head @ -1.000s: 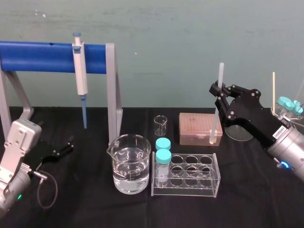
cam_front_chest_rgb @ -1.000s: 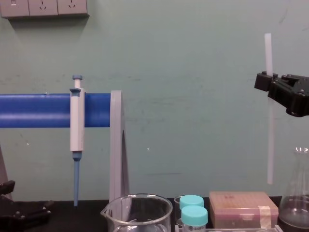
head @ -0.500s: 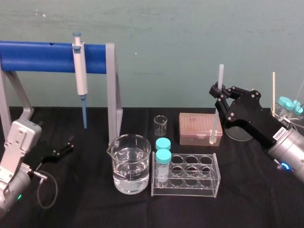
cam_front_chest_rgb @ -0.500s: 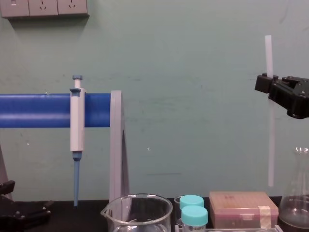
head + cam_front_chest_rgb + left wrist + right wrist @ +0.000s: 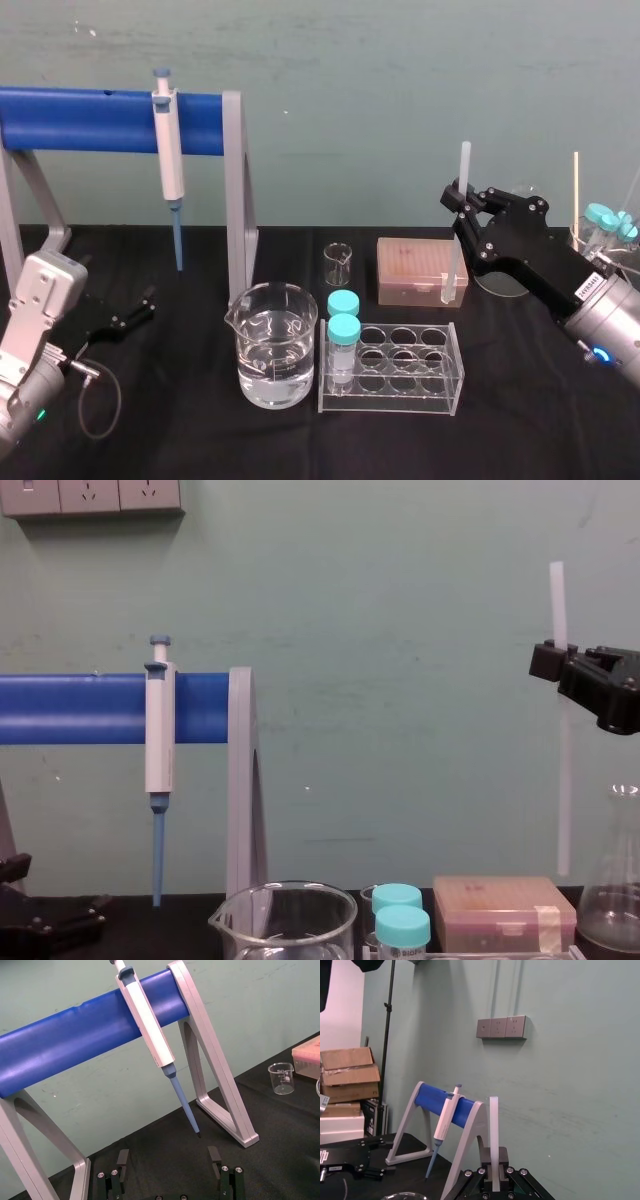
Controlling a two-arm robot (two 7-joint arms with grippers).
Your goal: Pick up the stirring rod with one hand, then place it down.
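Black tabletop (image 5: 200, 440), teal wall behind. Nearest you are the beaker (image 5: 275, 345) of clear liquid and the clear tube rack (image 5: 395, 372) with two teal-capped vials. Nothing touches either. Your left gripper (image 5: 169, 1172) is parked low at the table's left, fingers wide apart, holding nothing.

Further back on the right, the right gripper (image 5: 458, 198) is clamped on the stirring rod (image 5: 563, 780), gripping its upper part. Rod is upright with a slight tilt.

Change over the last second: gripper and rod have both dropped a little, and the grip point on the rod is unchanged. I read that as pick-up done, put-down under way.

Rod's lower end hangs in the air near the right end of the pink tip box (image 5: 415, 265), roughly level with its lid in the chest view. Can't tell whether it's over the box or in front of it, so watch that on the way down. Also mind the flask (image 5: 615, 880) just beside.

Farthest back, the pipette (image 5: 168, 150) hangs on the blue stand (image 5: 90, 120).
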